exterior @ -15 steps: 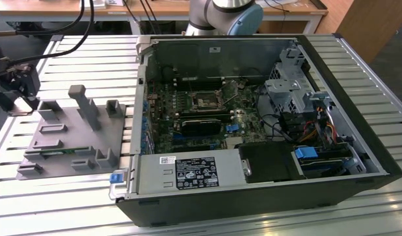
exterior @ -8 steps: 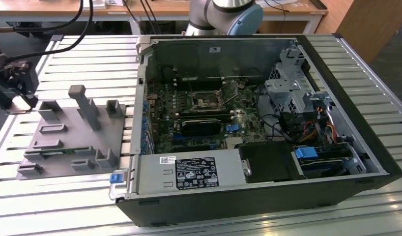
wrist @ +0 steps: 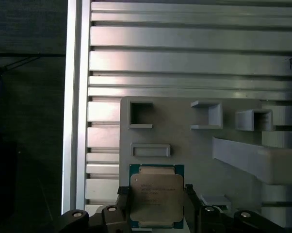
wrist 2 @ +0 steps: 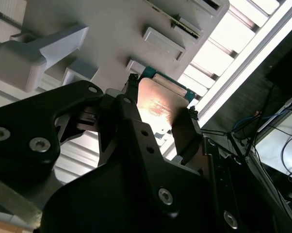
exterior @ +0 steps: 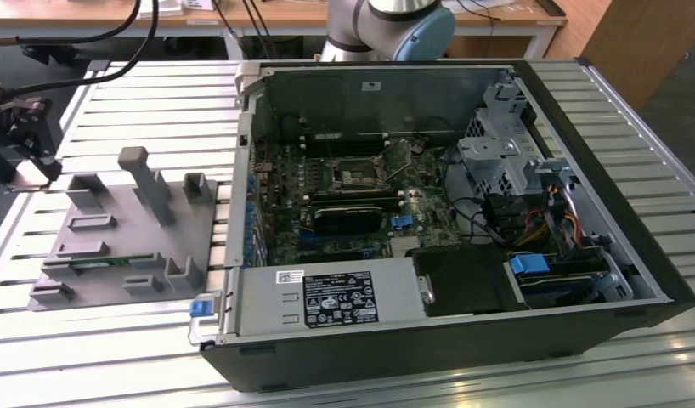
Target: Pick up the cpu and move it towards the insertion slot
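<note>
First wrist view: the black gripper [wrist: 155,191] clasps the flat square silver-topped cpu [wrist: 154,200] by opposite edges. A grey recessed plastic block [wrist: 194,145] lies beneath.

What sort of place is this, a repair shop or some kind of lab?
Most likely a robotics lab bench: a robot arm rises beside a slatted metal table, an open computer case lies on it, and the tool grips the cpu over a grey plastic block.

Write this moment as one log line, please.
fingers: shut on cpu | cpu: at grey plastic block | insertion slot: inside computer case, away from cpu
</note>
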`<state>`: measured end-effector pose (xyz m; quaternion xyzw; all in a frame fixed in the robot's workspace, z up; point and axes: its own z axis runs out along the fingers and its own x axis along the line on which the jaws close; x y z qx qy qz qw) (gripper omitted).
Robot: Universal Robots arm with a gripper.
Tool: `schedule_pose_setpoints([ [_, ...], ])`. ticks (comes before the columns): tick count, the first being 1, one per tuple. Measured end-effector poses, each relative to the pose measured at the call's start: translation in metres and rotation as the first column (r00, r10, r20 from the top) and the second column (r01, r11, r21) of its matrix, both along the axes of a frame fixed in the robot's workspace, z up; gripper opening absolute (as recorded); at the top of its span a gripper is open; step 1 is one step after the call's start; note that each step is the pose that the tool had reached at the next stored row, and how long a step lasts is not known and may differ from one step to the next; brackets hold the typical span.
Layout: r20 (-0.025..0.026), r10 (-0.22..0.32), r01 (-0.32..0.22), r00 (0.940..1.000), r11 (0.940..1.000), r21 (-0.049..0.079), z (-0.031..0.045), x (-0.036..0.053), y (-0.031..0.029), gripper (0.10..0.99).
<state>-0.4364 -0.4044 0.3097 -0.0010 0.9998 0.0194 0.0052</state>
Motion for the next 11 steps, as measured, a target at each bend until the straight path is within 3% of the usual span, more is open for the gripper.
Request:
schedule_pose_setpoints([
  [11,0.0001,0.0,0.0,1.0,1.0,0.0,0.0113,0.0,0.0007,0.529],
])
